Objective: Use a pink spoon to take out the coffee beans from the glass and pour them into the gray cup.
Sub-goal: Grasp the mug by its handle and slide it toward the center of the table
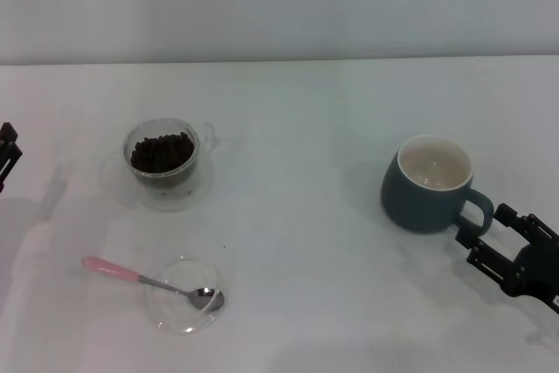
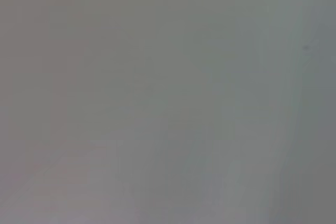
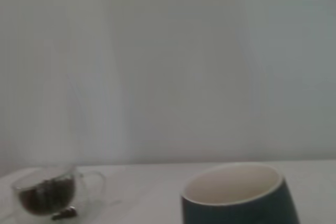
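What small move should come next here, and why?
Probably bring the right pincer onto the gray cup's handle and close it. The spoon lies unheld, its bowl resting in a clear dish, the coffee beans sit in the glass, and the gray cup looks empty.

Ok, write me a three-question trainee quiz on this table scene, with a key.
1. True or false: the gray cup already holds coffee beans.
2. The pink spoon has its bowl resting in: A the glass, B the clear dish, C the gray cup.
3. Which gripper sits beside the gray cup's handle?

Key: 1 false, it looks empty. 2 B. 3 the right gripper; the left gripper stays at the table's left edge.
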You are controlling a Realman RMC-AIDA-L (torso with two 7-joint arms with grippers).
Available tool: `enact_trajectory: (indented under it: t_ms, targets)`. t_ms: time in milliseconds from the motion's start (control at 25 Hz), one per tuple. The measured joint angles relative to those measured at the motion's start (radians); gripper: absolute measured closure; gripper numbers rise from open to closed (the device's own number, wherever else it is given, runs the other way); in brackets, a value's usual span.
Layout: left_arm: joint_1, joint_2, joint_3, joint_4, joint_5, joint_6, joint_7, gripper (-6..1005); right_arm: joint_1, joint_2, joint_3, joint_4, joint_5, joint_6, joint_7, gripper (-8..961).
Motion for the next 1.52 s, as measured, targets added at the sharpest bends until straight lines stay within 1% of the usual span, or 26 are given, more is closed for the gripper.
enact_trajectory:
  t_ms: [160, 440, 800, 1000, 1320, 1520]
  targets:
    - [-0.002, 0.000, 0.000, 0.002, 0.000, 0.001, 0.000, 124, 0.023, 0.003, 0.010, -0.003, 0.000, 0.072, 0.000, 178]
    - [-0.002, 0.000, -0.001, 0.003, 0.000, 0.001, 0.000, 124, 0.035, 0.004, 0.058, -0.014, 0.001, 0.108, -0.011, 185]
    - [0.002, 0.000, -0.002, 0.013, 0.000, 0.001, 0.000, 124, 0.051, 0.005, 0.074, -0.047, 0.005, 0.200, -0.014, 194]
    - [0.003, 0.000, -0.002, 0.014, -0.003, 0.001, 0.000, 124, 0.056, 0.005, 0.075, -0.062, 0.056, 0.222, -0.014, 199]
    - [0.006, 0.000, -0.002, 0.014, -0.011, 0.001, 0.000, 124, 0.110, 0.005, 0.076, -0.077, 0.077, 0.311, -0.014, 206]
    - [0.009, 0.000, -0.001, 0.014, -0.018, 0.001, 0.000, 124, 0.135, 0.006, 0.076, -0.084, 0.078, 0.335, -0.014, 211]
